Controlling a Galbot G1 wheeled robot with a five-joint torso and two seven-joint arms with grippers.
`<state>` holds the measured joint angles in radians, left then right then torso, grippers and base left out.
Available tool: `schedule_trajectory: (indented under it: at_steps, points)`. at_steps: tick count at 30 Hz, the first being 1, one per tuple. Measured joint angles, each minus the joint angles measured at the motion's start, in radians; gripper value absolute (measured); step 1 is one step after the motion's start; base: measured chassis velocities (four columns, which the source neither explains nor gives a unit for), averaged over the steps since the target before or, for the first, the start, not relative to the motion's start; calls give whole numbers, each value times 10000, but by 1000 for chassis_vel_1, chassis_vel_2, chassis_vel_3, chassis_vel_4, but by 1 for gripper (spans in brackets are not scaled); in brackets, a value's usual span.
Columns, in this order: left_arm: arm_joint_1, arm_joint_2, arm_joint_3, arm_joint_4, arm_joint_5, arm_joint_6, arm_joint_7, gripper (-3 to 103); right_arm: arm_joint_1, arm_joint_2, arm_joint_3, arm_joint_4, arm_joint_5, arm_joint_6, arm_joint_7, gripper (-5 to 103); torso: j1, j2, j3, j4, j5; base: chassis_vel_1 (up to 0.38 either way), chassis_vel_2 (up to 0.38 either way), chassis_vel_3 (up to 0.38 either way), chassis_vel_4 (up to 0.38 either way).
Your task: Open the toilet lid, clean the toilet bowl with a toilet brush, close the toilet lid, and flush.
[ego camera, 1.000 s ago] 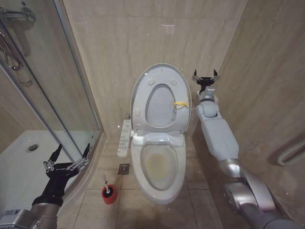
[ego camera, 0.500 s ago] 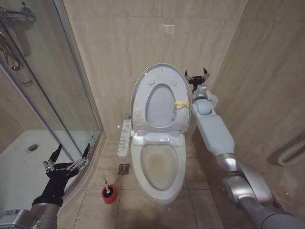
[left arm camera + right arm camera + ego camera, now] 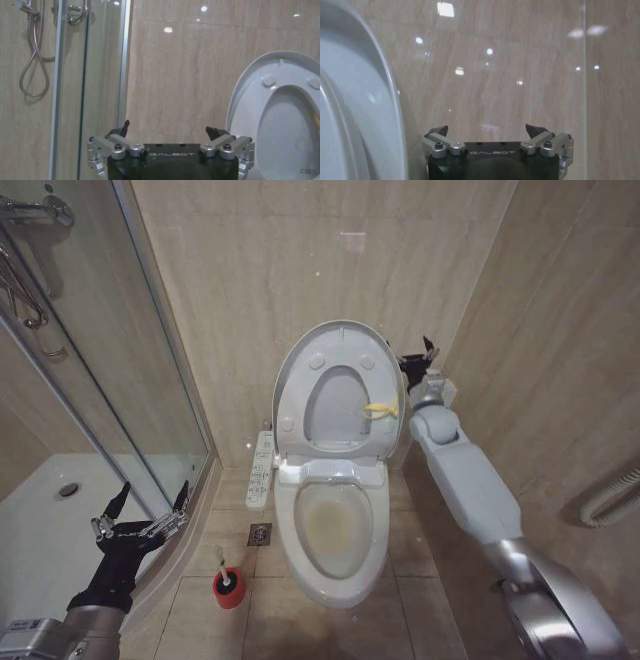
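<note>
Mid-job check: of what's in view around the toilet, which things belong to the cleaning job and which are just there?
Job:
lid, raised against the wall
bowl, stained inside
brush, standing in its red holder
right tool, open beside the lid's edge
left tool, open, low by the shower

Just there:
shower glass
shower hose
side control panel
floor drain

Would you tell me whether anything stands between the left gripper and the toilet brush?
Nothing visible does. The left gripper, fingers open, hovers beside the shower glass; the toilet brush stands in its red holder on bare floor nearby.
</note>
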<state>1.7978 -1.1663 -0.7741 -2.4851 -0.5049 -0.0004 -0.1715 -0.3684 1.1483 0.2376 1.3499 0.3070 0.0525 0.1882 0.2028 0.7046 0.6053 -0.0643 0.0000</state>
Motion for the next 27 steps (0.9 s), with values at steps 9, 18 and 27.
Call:
schedule_trajectory:
  at_steps: [9, 18, 27]
  points:
    - [0, 2, 0, 0, 0, 1, 2, 100, -2496, -961, 824, 3190, 1193, -998, 628, 100, 1, 0, 0, 1, 2, 0, 0, 0, 0]
    - [0, -1, 0, 1, 0, 1, 1, 100, -5752, -1468, 2049, 6413, 2122, -1949, 1442, 100, -1, 0, -1, -2, -1, 0, 0, 0, 0]
    - [0, -2, 0, 0, 0, 0, 0, 100, -8762, -660, 2577, 7922, 1344, -1907, 1616, 100, 0, 0, 0, 4, 0, 0, 0, 0, 0]
